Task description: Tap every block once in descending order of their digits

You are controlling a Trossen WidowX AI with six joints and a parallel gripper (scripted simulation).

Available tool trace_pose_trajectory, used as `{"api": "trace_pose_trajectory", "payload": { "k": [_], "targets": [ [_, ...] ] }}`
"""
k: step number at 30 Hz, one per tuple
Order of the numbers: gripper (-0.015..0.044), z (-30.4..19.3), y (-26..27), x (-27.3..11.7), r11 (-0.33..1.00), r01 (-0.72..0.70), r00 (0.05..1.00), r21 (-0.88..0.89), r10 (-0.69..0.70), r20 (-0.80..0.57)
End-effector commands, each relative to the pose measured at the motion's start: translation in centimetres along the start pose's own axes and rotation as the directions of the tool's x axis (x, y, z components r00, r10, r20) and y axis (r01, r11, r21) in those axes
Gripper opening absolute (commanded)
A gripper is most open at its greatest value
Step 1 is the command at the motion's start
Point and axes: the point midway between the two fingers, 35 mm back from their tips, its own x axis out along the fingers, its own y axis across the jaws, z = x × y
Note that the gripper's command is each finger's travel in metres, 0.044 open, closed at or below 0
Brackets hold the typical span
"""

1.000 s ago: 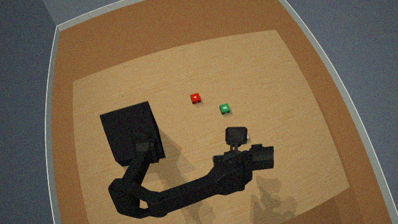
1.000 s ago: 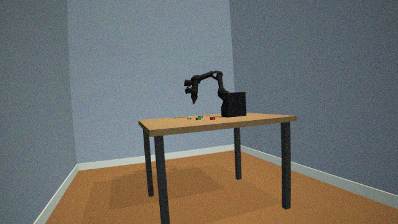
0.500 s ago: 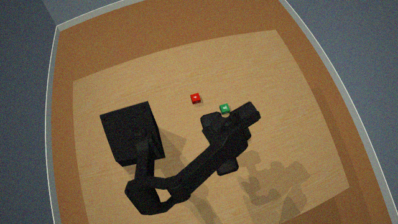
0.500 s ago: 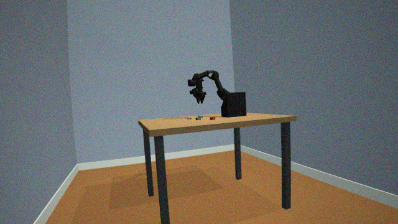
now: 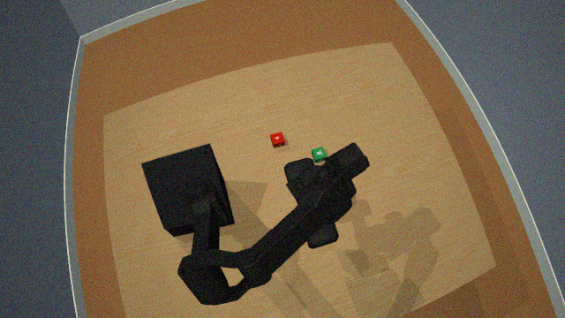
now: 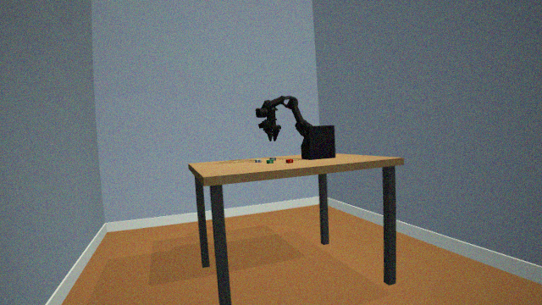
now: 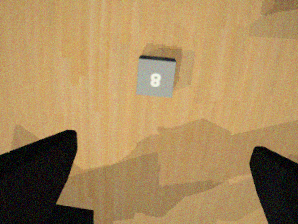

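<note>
A grey block [image 7: 156, 77] [image 6: 273, 158] shows a white 8 in the wrist view, ahead of the fingertips. A red block [image 5: 277, 140] [image 6: 289, 161] and a green block [image 5: 319, 154] [image 6: 270, 161] lie on the table; their digits are too small to read. A pale block [image 6: 258, 161] lies left of the green one in the exterior view; its digit is unreadable there. The arm hides the grey and pale blocks in the top view. My gripper [image 7: 166, 148] [image 6: 273, 139] is open and empty, pointing down well above the table, touching no block.
The table [image 5: 212, 106] [image 6: 364, 165] carries the arm's black base box [image 5: 181, 181] [image 6: 319, 141]. The arm reaches over the table and casts shadows on it. In the top view the green block lies right beside the arm's outline.
</note>
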Motion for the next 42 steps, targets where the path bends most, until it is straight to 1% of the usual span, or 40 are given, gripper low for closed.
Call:
{"api": "trace_pose_trajectory", "payload": {
  "k": [1, 5, 7, 11, 17, 20, 23, 42],
  "targets": [
    [0.04, 0.7, 1.6, -0.2, 1.0, -0.017, 1.0, -0.002, 0.017, 0.005],
    [0.04, 1.9, 6.4, -0.8, 0.998, -0.063, 0.998, -0.009, 0.063, 0.01],
    [0.04, 2.4, 8.3, -1.0, 0.998, -0.069, 0.998, -0.011, 0.069, 0.009],
    [0.04, 2.9, 13.9, -1.3, 0.998, -0.067, 0.998, -0.012, 0.067, 0.004],
    [0.04, 1.4, 22.5, -0.9, 0.999, -0.036, 0.999, -0.006, 0.036, -0.001],
    [0.04, 0.2, 25.5, -0.3, 1.0, -0.017, 1.0, 0.0, 0.017, 0.0],
    [0.04, -0.2, 26.5, -0.1, 1.0, -0.009, 1.0, 0.002, 0.009, 0.001],
    [0.04, -0.2, 26.5, -0.1, 1.0, -0.009, 1.0, 0.002, 0.009, 0.001]
  ]
}}
